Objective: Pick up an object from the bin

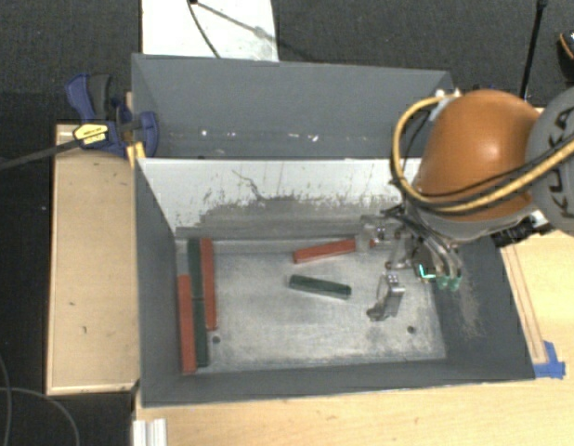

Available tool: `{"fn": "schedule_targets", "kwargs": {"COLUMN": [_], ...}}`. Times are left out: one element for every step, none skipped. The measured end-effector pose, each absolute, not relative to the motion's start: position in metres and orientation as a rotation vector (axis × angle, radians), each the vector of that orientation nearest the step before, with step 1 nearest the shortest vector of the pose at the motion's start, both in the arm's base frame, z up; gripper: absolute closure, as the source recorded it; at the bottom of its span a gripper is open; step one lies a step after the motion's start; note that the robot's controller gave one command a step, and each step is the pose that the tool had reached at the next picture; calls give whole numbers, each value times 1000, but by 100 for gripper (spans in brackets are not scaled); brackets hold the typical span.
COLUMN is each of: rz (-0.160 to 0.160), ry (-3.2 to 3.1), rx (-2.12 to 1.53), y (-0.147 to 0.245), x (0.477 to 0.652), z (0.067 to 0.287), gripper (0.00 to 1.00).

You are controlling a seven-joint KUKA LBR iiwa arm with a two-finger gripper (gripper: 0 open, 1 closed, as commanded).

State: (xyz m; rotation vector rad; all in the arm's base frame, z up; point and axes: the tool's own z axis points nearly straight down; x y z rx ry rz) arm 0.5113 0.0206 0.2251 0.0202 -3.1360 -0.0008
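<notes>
Three steps of the pick are left, by my judgement: the move over a bar, the grasp and the lift. The gripper hangs low over the right half of the bin, close to the bare floor, and I can make out nothing in its hold. How far open it is I cannot tell (the wrist above crowds it).

No thing is named for picking. One candidate is a dark green bar, lying flat and slightly slanted near the middle of the floor, just to the left of the gripper and apart from it. A red-orange bar lies behind that one, toward the foot of the back wall, and the two do not touch.

Along the left wall several long bars, red and dark green, lie packed side by side, lengthwise against the wall and well apart from the gripper. To take the green bar, the gripper would probably need to shift left first.
</notes>
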Motion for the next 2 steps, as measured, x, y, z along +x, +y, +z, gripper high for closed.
{"fn": "schedule_targets", "kwargs": {"rz": [-3,-1], "ry": [-3138,-3149], "rx": [-11,24], "y": [67,45], "x": [537,558], "z": [66,103], "gripper": [0,0]}}
